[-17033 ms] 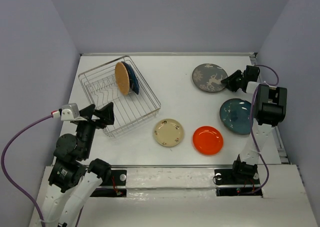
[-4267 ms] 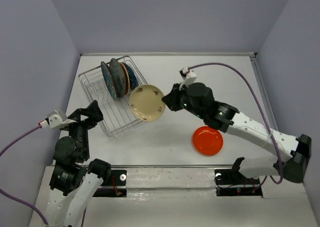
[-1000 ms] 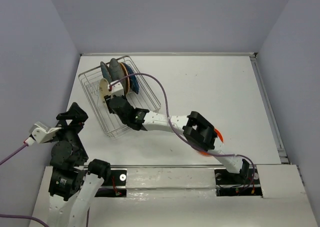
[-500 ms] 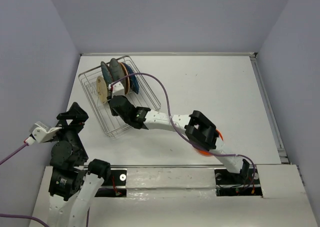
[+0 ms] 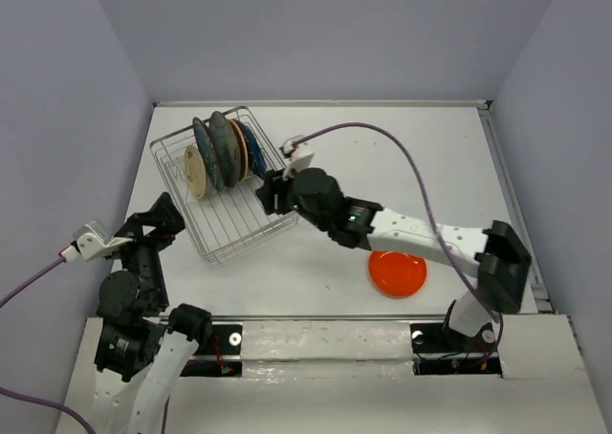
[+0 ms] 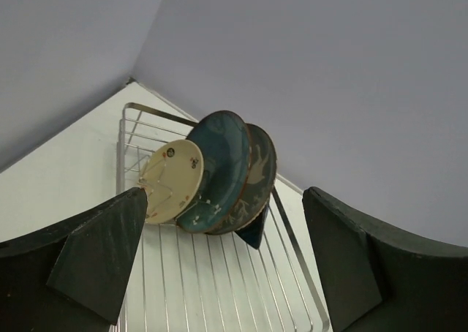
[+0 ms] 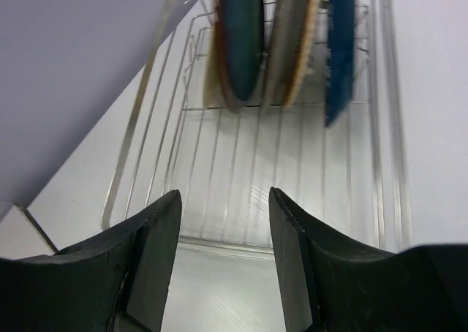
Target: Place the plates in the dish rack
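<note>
Watching left tool (image 6: 227,255) and right tool (image 7: 223,262) gape empty, I see cream plate (image 6: 172,182) in dish rack (image 5: 207,249), markings unreadable.

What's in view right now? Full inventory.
table: 1, white, under everything
dish rack: 1, silver wire, table's far left
cream plate: 1, cream, upright in rack, row's left end
teal plate: 1, teal, upright, next
grey plate: 1, grey patterned, upright, middle
wooden plate: 1, tan, upright, behind grey
navy plate: 1, navy, upright, row's right end
orange-red plate: 1, orange-red, flat on table
left gripper: 1, black, open, empty
right gripper: 1, black, open, empty, at rack's edge
</note>
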Action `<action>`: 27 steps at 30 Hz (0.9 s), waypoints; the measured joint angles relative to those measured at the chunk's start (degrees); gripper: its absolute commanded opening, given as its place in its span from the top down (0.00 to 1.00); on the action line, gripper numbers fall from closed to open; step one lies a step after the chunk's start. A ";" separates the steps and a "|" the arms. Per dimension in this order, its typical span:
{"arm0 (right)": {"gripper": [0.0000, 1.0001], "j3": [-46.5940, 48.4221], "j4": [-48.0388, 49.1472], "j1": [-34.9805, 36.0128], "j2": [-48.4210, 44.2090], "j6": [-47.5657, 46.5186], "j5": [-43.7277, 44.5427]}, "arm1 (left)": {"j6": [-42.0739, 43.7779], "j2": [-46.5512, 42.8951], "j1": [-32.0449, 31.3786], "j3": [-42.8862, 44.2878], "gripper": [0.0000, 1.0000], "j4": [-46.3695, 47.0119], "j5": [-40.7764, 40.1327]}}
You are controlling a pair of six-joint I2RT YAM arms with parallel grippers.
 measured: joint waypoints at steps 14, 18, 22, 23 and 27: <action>0.32 -48.81 -34.53 -27.26 -54.36 30.95 0.13 | 6.58 -0.59 -8.74 -0.81 0.01 3.41 18.60; 0.25 -49.11 -41.64 -30.34 -59.45 37.46 0.48 | 6.80 0.02 -10.88 -0.92 0.01 3.74 22.14; 0.23 -49.24 -47.80 -31.12 -57.64 42.29 0.37 | 6.99 0.57 -12.55 -0.92 0.01 3.80 24.17; 0.22 -49.24 -49.07 -31.47 -56.46 43.32 0.31 | 6.99 0.55 -12.83 -0.92 0.01 3.82 24.28; 0.21 -49.03 -50.93 -33.31 -50.95 45.11 -0.20 | 7.02 0.09 -14.03 -0.94 0.01 3.78 24.37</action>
